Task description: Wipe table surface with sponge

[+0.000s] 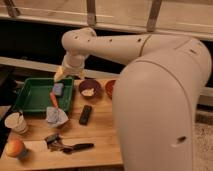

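Blue-grey sponge (58,89) (green tray (30,97))

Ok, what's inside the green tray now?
In the green tray: the sponge and an orange item. The gripper, open, hovers over its far-right corner, hiding that bit.
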